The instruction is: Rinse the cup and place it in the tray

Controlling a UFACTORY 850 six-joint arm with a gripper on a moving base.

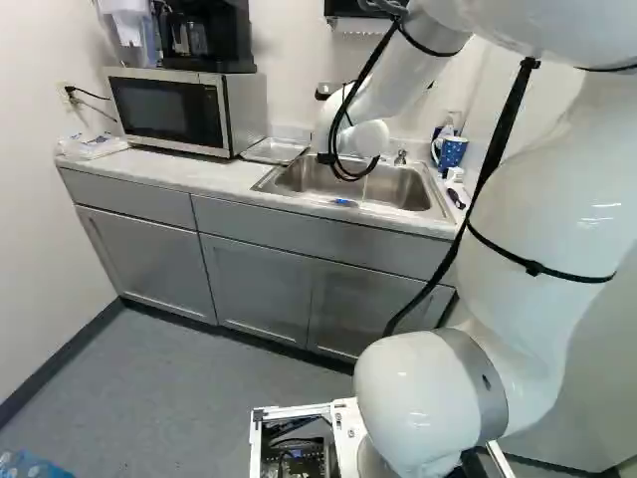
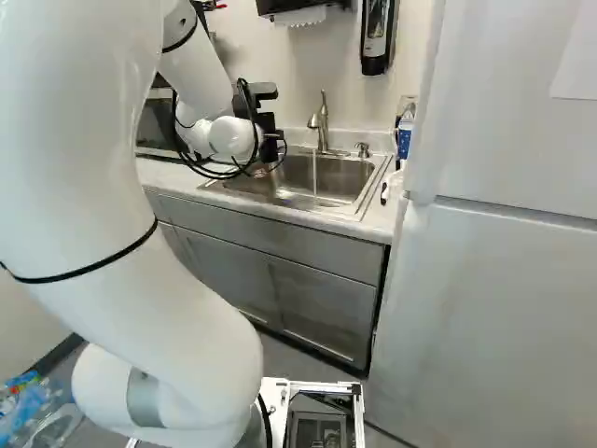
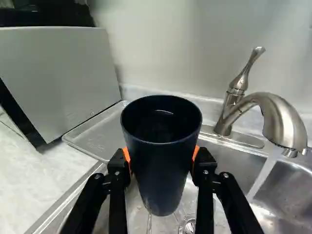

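In the right base view my gripper (image 2: pixel 270 142) hangs over the sink's near-left part, its fingertips hard to make out. The wrist view shows the gripper (image 3: pixel 162 158) shut on the dark blue cup (image 3: pixel 163 170), an orange pad against either side. The cup is upright, mouth up, with a glint inside; a thin trickle shows beneath it. Water runs from the faucet (image 3: pixel 285 122) into the sink (image 2: pixel 340 177), beside the cup and not into it. The metal tray (image 3: pixel 95 136) lies on the counter between sink and microwave, also seen in the left base view as a tray (image 1: pixel 274 150).
The microwave (image 1: pixel 169 112) stands left of the tray with a coffee maker (image 1: pixel 209 35) on top. A soap pump (image 2: pixel 363 149) and a blue patterned mug (image 1: pixel 451 151) are at the sink's right. A white refrigerator (image 2: pixel 504 280) borders the counter's right end.
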